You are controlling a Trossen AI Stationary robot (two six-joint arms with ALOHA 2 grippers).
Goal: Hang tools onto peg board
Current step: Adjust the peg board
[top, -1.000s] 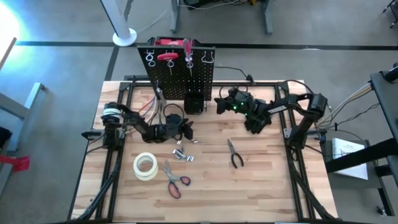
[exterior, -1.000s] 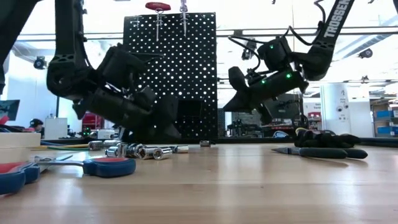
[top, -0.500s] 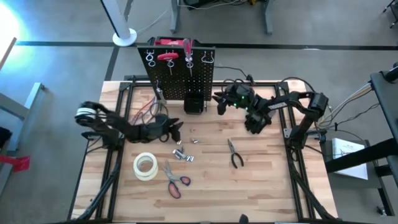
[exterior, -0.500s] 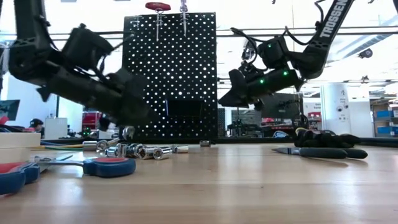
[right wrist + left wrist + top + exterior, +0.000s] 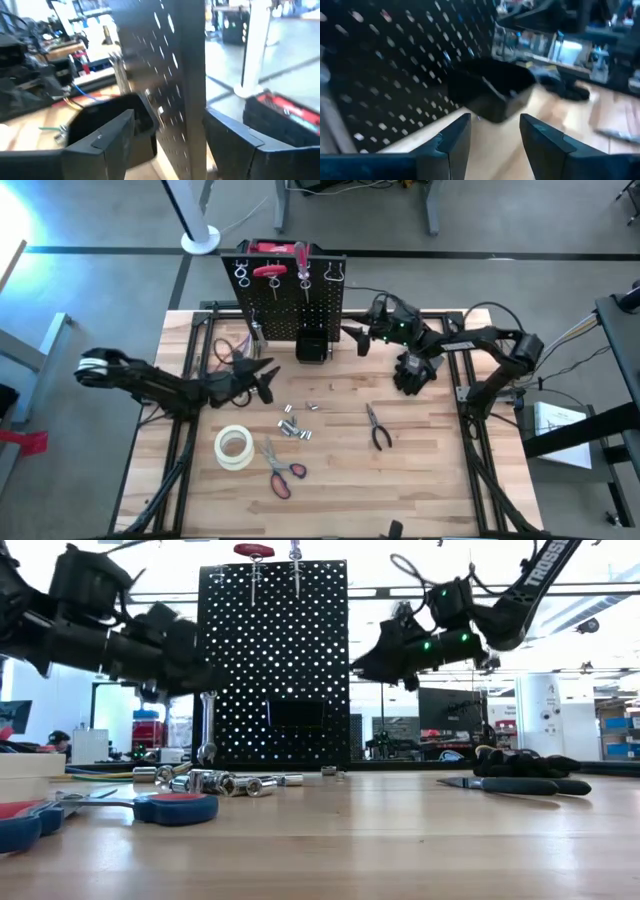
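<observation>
The black peg board (image 5: 290, 305) stands at the table's far edge, with a red clamp-like tool (image 5: 268, 272) and a red-handled screwdriver (image 5: 301, 260) on its top hooks. A silver wrench (image 5: 207, 725) hangs upright by its left side, top hidden. Sockets (image 5: 293, 427), red-handled scissors (image 5: 280, 472) and black-handled pliers (image 5: 377, 425) lie flat on the table. My left gripper (image 5: 265, 376) hovers open, left of the board's small bin (image 5: 312, 346), with nothing between its fingers (image 5: 455, 137). My right gripper (image 5: 352, 340) is raised and open, right of the bin.
A white tape roll (image 5: 234, 447) lies near the scissors. A black glove (image 5: 413, 372) lies at the right, under my right arm. A red-and-black toolbox (image 5: 275, 248) stands behind the board. Bare wood shows at the table's near right.
My left gripper has risen from the table by the sockets and drawn back toward the table's left edge. My right gripper has risen a little toward the far edge, beside the peg board, and has opened.
</observation>
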